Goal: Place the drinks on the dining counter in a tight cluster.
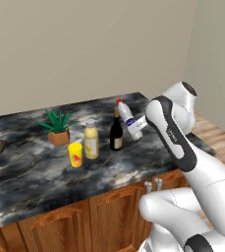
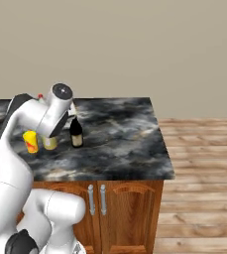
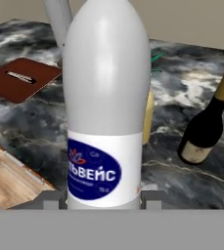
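Potted plant (image 1: 58,129), yellow cup (image 1: 75,154), brown board (image 3: 21,78).

A plain beige wall (image 2: 135,44) rises behind a black-and-grey marbled counter (image 2: 120,144), whose stone top overhangs brown wooden cabinets (image 2: 130,213) fitted with arched door panels and metal handles (image 2: 96,199). Light wooden plank flooring (image 2: 204,188) extends past the counter's right end. A second wall (image 1: 217,59), slightly greyer, meets the first at a corner beyond the counter's far right corner. Lighting is even and soft.
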You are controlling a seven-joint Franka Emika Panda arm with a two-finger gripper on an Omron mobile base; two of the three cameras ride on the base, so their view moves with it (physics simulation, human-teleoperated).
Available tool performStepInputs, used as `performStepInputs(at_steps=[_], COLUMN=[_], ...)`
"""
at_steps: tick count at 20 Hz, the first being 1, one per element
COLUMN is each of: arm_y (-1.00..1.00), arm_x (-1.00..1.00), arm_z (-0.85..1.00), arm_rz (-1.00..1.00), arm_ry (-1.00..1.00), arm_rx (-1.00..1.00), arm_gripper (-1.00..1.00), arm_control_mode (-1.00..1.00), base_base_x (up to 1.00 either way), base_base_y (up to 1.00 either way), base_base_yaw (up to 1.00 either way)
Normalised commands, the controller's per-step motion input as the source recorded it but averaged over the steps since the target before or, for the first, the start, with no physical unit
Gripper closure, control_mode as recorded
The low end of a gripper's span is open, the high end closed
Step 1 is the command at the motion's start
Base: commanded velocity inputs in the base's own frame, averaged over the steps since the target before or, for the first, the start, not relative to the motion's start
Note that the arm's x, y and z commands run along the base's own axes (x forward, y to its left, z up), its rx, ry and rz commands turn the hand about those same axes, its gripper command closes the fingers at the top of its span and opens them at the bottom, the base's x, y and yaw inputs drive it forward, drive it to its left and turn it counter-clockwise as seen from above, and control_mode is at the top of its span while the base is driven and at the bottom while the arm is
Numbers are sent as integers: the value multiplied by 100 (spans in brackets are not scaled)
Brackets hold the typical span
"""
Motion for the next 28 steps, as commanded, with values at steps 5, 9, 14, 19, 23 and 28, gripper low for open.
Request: performStepInputs(at_steps=[5,9,14,19,23,28], arm_y=[-27,-13,24,37,22,2], arm_x=[3,-7,-8,22,36,0], arm_z=[-100,-61,-39,-37,-25,-51], arm_rz=[-4,0,5,13,-1,-12], arm_ry=[-4,-27,-24,5,12,3], arm_rx=[0,17,27,16,0,0], arm_gripper=[100,100,100,100,100,100], arm_control_mode=[-100,-100,-100,-100,-100,-100], base_base_x=[0,0,0,0,0,0], base_base_y=[0,0,0,0,0,0], base_base_yaw=[0,0,0,0,0,0])
